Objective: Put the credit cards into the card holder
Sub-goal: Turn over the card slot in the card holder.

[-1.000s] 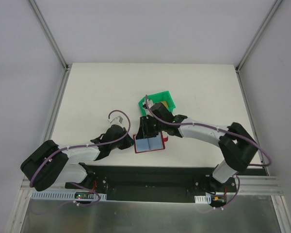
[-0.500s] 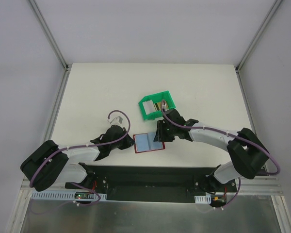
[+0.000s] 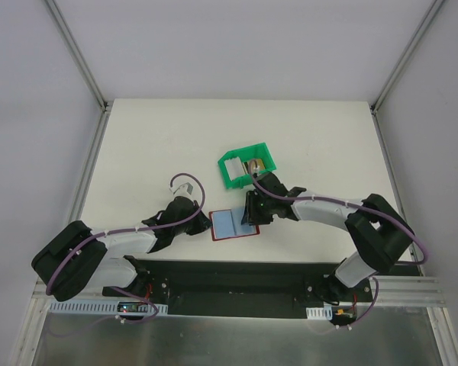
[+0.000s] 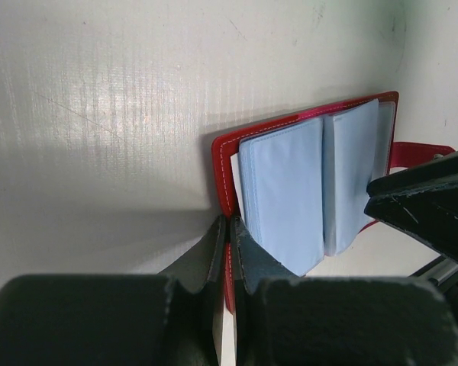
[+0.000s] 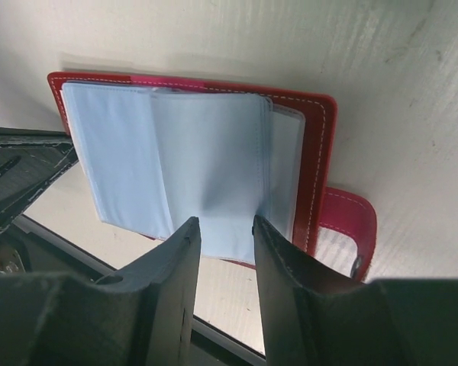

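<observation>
We see the open red wallet [image 3: 233, 224] lying on the table [image 3: 153, 137], its left cover edge pinched in our closed left end effector [image 4: 227, 232], while our right end effector [image 5: 225, 229] hangs half-open and empty over its blue pockets

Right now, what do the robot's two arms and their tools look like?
Both the left arm and right arm have white links between chunky black joints, with a purple cable looping along each. The left tool and right tool are matte black with two flat fingers.
</observation>
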Controlling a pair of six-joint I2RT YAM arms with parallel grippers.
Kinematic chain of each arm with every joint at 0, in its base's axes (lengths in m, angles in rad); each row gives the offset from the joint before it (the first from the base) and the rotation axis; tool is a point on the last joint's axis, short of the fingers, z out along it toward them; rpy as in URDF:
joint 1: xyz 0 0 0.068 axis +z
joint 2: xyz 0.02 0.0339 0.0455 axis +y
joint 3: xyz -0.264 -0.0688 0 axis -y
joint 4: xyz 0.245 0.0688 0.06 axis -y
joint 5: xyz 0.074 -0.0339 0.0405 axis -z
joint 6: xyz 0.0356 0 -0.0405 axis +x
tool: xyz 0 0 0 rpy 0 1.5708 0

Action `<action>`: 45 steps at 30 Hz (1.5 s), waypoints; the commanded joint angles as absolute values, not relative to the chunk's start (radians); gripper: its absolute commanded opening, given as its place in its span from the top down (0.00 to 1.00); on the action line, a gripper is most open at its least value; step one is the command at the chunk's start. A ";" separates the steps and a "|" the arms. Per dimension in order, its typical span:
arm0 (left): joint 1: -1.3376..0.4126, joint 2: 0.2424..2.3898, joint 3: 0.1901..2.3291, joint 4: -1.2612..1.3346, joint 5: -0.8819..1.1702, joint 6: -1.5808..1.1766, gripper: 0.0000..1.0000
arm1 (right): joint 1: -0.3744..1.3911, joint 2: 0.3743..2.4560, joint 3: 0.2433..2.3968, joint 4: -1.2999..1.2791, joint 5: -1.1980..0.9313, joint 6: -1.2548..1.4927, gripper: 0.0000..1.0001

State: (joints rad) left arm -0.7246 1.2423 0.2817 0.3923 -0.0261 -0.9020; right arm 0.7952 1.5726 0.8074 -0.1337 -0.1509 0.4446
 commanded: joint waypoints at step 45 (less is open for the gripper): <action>-0.706 1.262 0.270 0.293 -0.043 -0.887 1.00 | 0.802 1.549 0.856 -0.146 -0.127 0.436 0.62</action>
